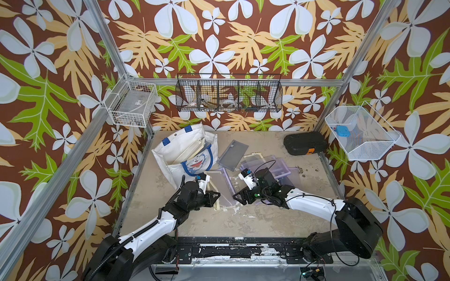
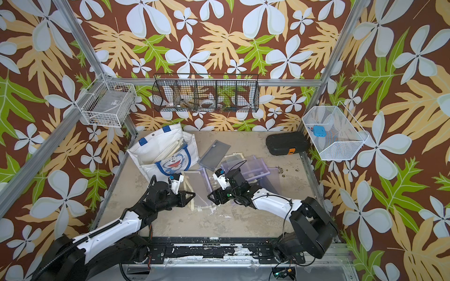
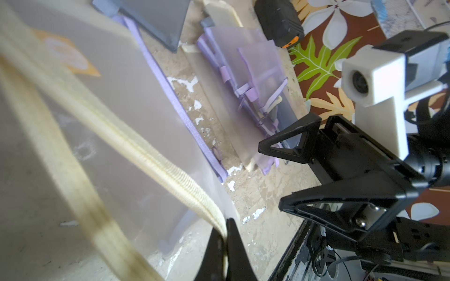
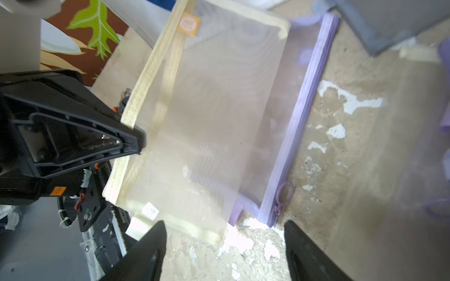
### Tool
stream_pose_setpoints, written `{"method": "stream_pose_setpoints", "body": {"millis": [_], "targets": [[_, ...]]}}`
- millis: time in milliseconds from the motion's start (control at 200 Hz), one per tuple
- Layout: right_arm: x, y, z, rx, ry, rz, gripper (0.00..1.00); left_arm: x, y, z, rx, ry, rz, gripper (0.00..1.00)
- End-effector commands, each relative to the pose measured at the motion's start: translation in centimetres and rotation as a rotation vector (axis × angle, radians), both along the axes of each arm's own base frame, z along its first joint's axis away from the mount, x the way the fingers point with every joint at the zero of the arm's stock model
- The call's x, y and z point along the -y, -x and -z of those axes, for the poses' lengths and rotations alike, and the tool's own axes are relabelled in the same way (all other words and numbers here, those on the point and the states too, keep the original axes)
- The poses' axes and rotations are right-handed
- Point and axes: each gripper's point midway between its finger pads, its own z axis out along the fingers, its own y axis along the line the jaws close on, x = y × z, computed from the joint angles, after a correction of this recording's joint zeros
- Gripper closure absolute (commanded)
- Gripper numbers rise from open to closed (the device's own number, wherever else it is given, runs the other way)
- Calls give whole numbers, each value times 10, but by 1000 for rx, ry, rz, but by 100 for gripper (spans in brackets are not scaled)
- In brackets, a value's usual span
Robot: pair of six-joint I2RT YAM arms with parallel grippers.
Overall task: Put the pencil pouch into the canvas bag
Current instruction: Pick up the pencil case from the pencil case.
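the left gripper [image 3: 225,227] is clamped tight on the cream zipper edge of the pencil pouch [image 4: 207,109], a see-through mesh pouch with cream trim and a small orange label at one corner. the pouch is at the middle of the table [image 1: 194,226], outside the canvas bag [image 1: 165,153], and it partly overlaps a purple-trimmed pouch [image 4: 299,116] lying beneath it.

the right gripper [image 4: 224,231] faces the left one with its jaws spread wide, holding nothing. its fingertips are just beside the pouch's short cream edge but apart from it.

in both top views the canvas bag sits at the back left of the table, just behind the left gripper, with its mouth open and flat cream pouches showing inside. a grey pouch [image 1: 232,154] lies beside the bag, and a black hard case [image 1: 305,143] sits at the back right.
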Motion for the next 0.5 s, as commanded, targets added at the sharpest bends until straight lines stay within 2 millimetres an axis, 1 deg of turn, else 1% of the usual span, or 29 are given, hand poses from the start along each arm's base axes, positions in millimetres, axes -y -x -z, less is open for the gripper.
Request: {"method": "stream_pose_setpoints", "body": {"millis": [0,160,285,385,495], "targets": [[3,4,-27,41,-35,-8,22,8,13,-17,42,0,98,100],[12,9,-82,101,-153,1,20,21,22,-67,181,45,196,100],[22,11,-112,142,-195,17,20,23,21,-105,277,23,234,100],[28,11,-129,193,-191,30,19,18,9,-138,362,-79,216,100],[32,9,-134,219,-172,47,19,4,-17,-173,458,-258,148,100]]}}
